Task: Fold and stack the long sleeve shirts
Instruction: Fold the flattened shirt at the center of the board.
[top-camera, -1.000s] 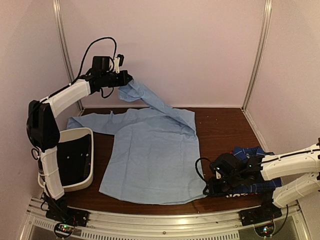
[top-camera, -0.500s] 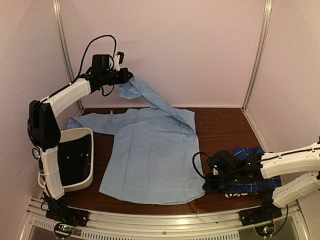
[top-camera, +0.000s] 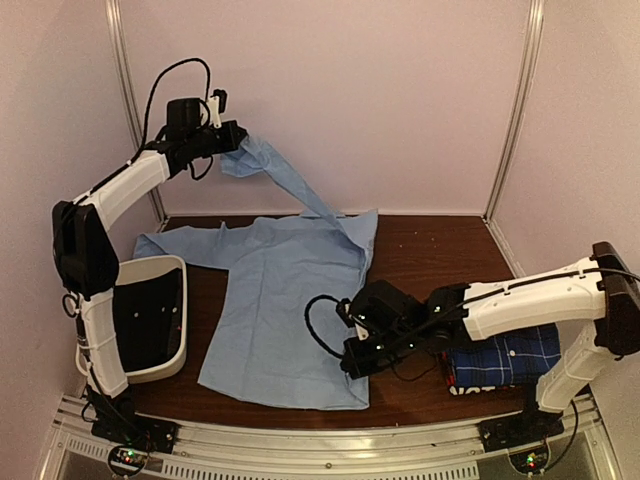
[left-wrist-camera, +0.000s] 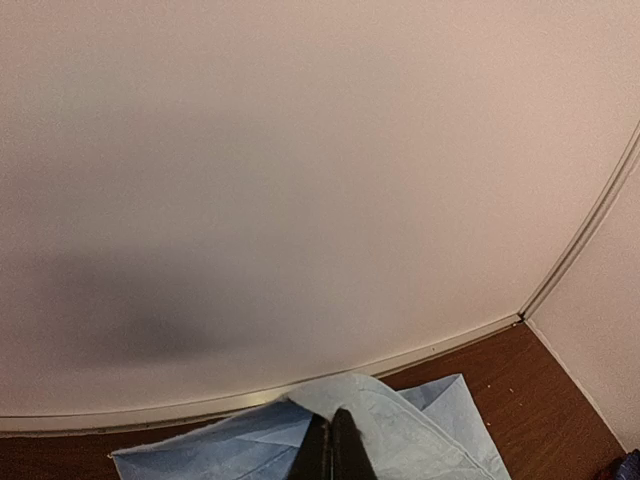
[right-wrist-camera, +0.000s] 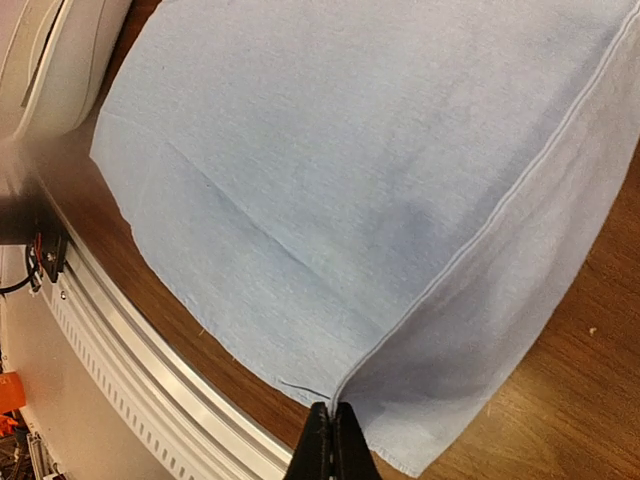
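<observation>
A little above the bench (top-camera: 440, 250) near its front edge, the right jaws are pinched shut on the hem corner of the blue shirt (top-camera: 285, 300), where that side lies doubled over. High at the back, the left jaws are clamped on the sleeve end, which hangs taut down to the body. The rest lies flat mid-bench.

Risks, as I judge them:
- Thin cloth in a fingertip pinch may slip free under tension.
- If the two arms pull unevenly, the fold line would skew or the whole shirt would drag toward the bin (top-camera: 172, 268).

The shirt is light, matte weave with a stitched hem and soft creases. The plaid shirt (top-camera: 510, 355) sits as a folded block at right. The bin is hard white plastic, black inside.
</observation>
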